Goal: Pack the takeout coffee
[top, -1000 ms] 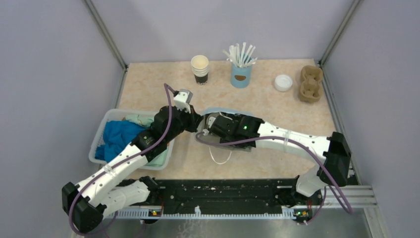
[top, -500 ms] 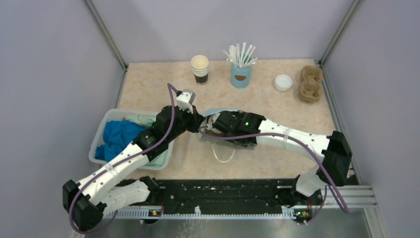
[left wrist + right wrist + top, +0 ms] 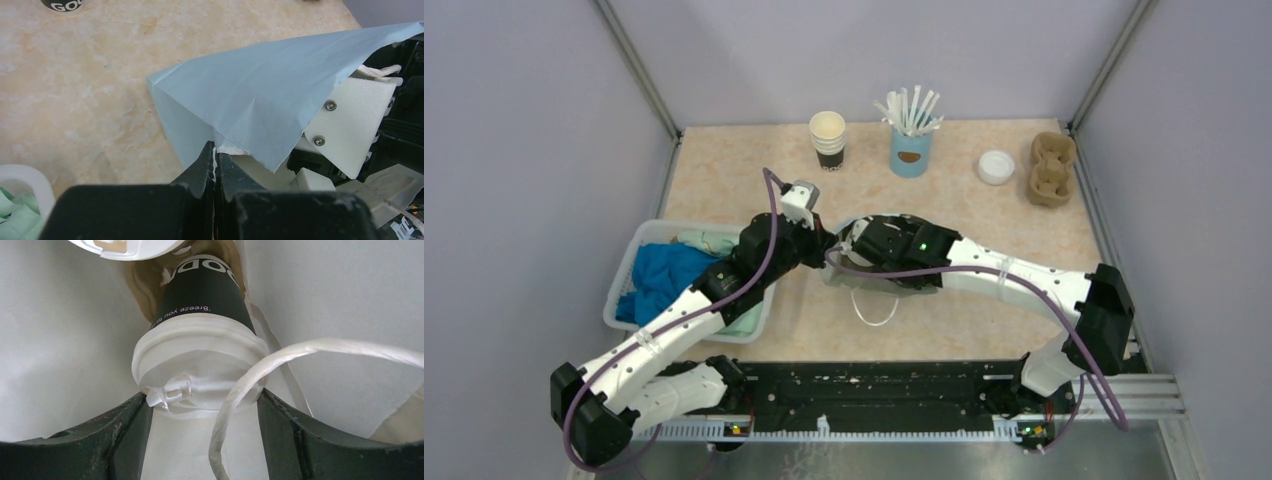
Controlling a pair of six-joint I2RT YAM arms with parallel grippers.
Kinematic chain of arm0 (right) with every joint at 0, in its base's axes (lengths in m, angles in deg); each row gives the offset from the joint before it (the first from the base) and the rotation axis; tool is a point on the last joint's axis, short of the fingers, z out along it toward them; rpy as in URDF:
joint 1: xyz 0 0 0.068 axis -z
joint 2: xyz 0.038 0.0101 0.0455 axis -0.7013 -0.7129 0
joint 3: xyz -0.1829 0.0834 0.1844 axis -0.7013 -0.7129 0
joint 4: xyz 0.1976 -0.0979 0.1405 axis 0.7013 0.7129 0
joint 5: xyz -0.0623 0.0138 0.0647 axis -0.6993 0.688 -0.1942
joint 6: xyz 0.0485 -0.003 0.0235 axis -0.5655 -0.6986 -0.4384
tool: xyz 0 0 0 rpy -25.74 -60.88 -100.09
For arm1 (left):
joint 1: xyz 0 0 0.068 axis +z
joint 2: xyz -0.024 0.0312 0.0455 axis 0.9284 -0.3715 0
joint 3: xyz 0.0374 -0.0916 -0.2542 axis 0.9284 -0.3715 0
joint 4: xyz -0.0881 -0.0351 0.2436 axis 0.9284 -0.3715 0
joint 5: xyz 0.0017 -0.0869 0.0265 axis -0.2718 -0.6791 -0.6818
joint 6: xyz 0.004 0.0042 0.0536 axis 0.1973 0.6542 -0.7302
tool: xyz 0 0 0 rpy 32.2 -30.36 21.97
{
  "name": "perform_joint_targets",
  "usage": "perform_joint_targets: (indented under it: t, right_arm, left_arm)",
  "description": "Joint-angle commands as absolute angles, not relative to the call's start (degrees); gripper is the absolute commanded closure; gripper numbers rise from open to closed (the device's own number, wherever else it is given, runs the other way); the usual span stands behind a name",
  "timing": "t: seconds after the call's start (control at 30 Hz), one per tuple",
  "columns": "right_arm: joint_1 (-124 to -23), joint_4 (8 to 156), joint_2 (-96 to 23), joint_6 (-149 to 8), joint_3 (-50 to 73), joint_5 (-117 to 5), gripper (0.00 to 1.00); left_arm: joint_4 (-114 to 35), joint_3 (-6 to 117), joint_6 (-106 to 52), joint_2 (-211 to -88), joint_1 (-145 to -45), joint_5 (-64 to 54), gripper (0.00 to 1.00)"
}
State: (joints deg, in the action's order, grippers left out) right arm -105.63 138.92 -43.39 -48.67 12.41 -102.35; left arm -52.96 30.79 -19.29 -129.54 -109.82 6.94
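Observation:
The takeout coffee [image 3: 200, 360], black band and white lid, lies inside a light blue paper bag [image 3: 260, 95] whose inside looks white. My right gripper [image 3: 200, 405] reaches into the bag, its fingers [image 3: 127, 425] shut against the sides of the lid. The bag's white cord handle [image 3: 260, 375] loops across the lid. Another white lid [image 3: 125, 247] shows deeper in the bag. My left gripper [image 3: 215, 150] is shut on the bag's mouth edge. In the top view both grippers meet at the bag [image 3: 864, 223] at mid table; the coffee is hidden there.
At the back stand stacked lidless cups [image 3: 828, 138], a light blue cup of white sticks [image 3: 911, 140], a loose white lid [image 3: 996, 166] and a cardboard cup carrier [image 3: 1051, 168]. A white basket [image 3: 621, 285] with blue and green cloths sits at the left.
My right gripper has moved only a little, and the bag has shifted slightly with it. The left gripper keeps its hold.

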Motion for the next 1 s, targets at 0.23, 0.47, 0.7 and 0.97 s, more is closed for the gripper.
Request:
perform_joint_targets:
  t: [0.23, 0.47, 0.7, 0.97]
  right_arm:
    - [-102.5, 125.6, -40.6, -44.2, 9.5, -104.6, 0.52]
    - [-99.5, 122.1, -39.6, -41.7, 6.7, -101.6, 0.53]
    - [-99.0, 117.8, -40.9, -39.2, 3.7, -98.7, 0.53]
    - [-98.5, 110.8, -39.5, -38.3, 1.6, -96.9, 0.53]
  left_arm:
    - [-55.3, 33.9, -21.1, -131.4, -109.8, 6.5, 1.0]
    - [-55.2, 33.9, -20.3, -131.9, -109.9, 6.0, 1.0]
    - [-55.2, 34.1, -19.7, -132.9, -109.9, 6.2, 1.0]
    - [-56.3, 34.3, -18.7, -133.2, -110.0, 6.8, 1.0]
